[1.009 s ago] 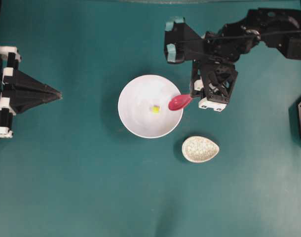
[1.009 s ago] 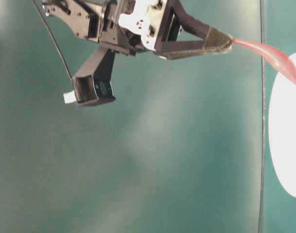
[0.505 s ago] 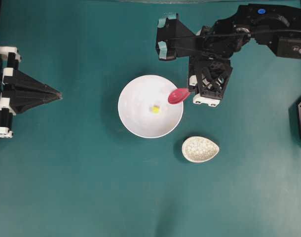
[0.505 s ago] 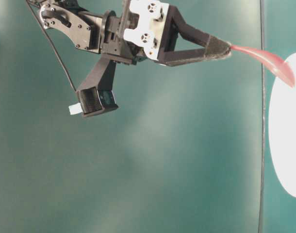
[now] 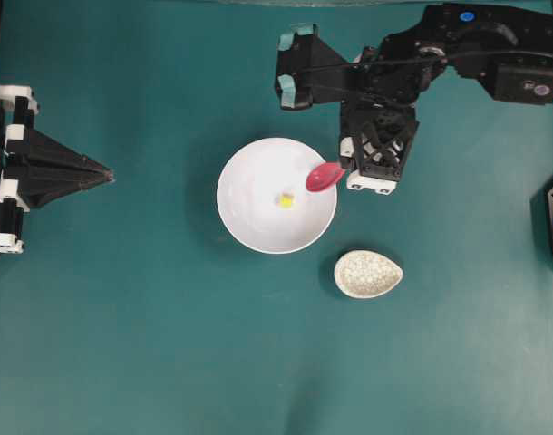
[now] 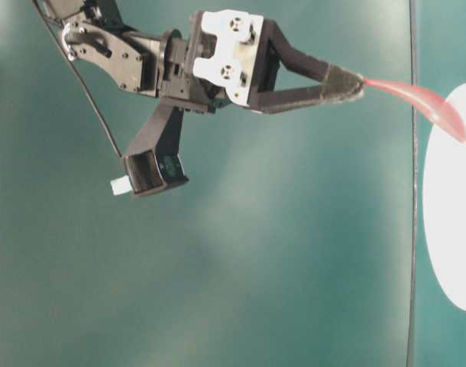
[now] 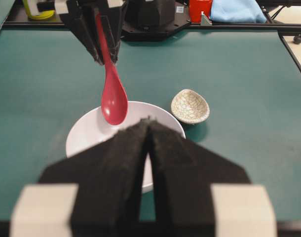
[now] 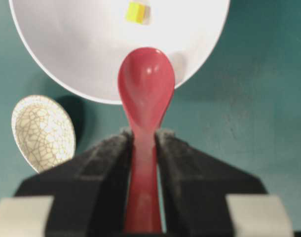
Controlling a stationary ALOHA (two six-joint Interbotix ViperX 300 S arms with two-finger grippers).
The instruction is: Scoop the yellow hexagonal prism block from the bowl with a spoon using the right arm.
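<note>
The block is lying near the middle of the bowl, slightly toward its 3 o'clock side, apart from the wall and untouched. The spoon is hanging over the rim at about 2 o'clock, scoop tilted down toward the bowl, clear of the white surface as far as the table-level view shows. The right gripper is clamped on the handle, jaws pressed against both its sides, scoop pointing straight at the block in the wrist view.

The step in hand looks like the approach before the scoop; nothing is lifted yet. To do it well, the arm would want to lower the scoop's lip onto the bowl floor just short of the block, on its 3 o'clock side, then slide toward 9 o'clock with the lip flat, so the tiny piece rides up into the scoop rather than skating ahead. Tipping the scoop level before lifting would keep it from rolling out. A fast push risks flicking it up the far wall.

A speckled dish is sitting at the bowl's 4 o'clock, near but not touching. The left gripper is resting well off at 9 o'clock, its fingers together on nothing.
</note>
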